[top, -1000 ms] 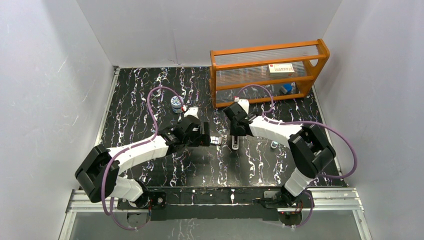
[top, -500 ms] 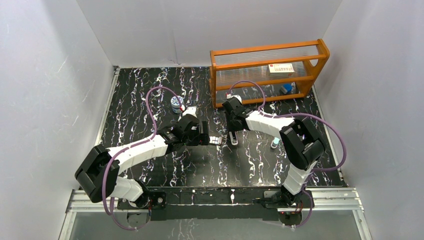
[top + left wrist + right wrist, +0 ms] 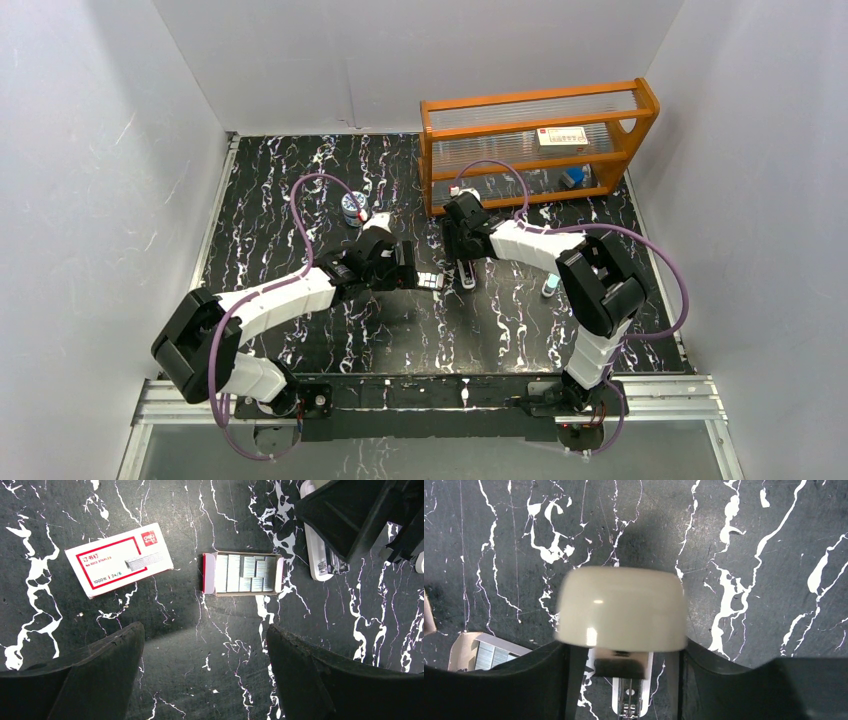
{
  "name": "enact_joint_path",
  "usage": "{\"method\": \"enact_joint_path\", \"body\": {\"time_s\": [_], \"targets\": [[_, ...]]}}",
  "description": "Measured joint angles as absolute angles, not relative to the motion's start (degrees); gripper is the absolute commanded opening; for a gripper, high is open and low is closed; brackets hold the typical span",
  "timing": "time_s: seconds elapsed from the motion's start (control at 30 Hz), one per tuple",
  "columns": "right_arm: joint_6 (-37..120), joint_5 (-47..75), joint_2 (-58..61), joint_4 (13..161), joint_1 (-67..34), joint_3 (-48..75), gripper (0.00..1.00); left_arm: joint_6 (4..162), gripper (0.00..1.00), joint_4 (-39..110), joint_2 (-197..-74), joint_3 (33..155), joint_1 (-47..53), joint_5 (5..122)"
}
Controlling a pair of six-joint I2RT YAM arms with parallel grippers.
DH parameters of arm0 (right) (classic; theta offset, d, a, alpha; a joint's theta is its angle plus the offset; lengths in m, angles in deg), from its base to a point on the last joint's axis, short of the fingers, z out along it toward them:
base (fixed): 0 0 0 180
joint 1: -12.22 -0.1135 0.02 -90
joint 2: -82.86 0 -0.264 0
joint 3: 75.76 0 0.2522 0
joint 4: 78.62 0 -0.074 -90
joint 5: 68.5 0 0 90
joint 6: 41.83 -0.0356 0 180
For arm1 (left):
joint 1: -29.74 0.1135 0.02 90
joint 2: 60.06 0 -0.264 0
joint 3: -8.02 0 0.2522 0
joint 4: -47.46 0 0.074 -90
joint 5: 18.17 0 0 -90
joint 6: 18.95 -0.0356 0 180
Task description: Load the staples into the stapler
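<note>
Noted right tool (image 3: 624,647) parted astride the stapler (image 3: 621,607), beige top between its fingers (gripping or merely alongside: cannot tell, top blurred). Noted left tool (image 3: 202,635) wide open, empty, above the staples (image 3: 242,573) in their tray (image 3: 205,573) on the desk (image 3: 200,690), near the stapler. Judged: stapler-opening step. Next: pinch one strip squarely.

My desk (image 3: 175,520) is black, veined with white like marble. Ahead of the black left end effector (image 3: 202,630) I see the staples (image 3: 243,573), silver-grey and ridged, in a pale tray with a red end. Ahead and off to one side lies a white box (image 3: 119,560) with a red border and red logo. Between the black fingers of the right end effector (image 3: 624,650), the stapler (image 3: 621,607) shows glossy cream-beige. Beyond it, the rack (image 3: 650,110) is orange.
</note>
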State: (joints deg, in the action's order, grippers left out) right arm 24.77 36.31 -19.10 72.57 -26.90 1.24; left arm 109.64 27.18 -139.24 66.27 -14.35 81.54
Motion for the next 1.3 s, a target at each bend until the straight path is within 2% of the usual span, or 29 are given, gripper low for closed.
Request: {"method": "enact_joint_path", "body": {"time_s": [0.17,0.47,0.67,0.87,1.1,1.3], "targets": [[24.6,35.7,-16.5,72.1,-26.8,0.8,0.77,109.8,0.88,27.2,-139.2,66.3,-13.8,81.4],[22.5,37.0,0.7,70.0,-26.8,-5.1,0.79,111.1,0.88,27.6,-138.3,65.2,-13.1,80.2],[15.1,45.1,11.3,59.5,-23.2,-10.0,0.82,111.1,0.88,28.6,-136.3,63.5,-12.9,79.2],[9.1,49.9,16.6,50.0,-8.3,-14.4,0.82,111.1,0.88,29.6,-136.1,63.5,-12.8,77.1],[8.7,46.8,16.8,49.0,-2.9,-19.7,0.76,111.1,0.88,29.7,-135.8,63.5,-12.8,76.0],[10.2,42.0,12.2,52.4,-1.8,-20.7,0.68,110.9,0.88,29.0,-134.4,63.5,-12.8,75.7]]}}
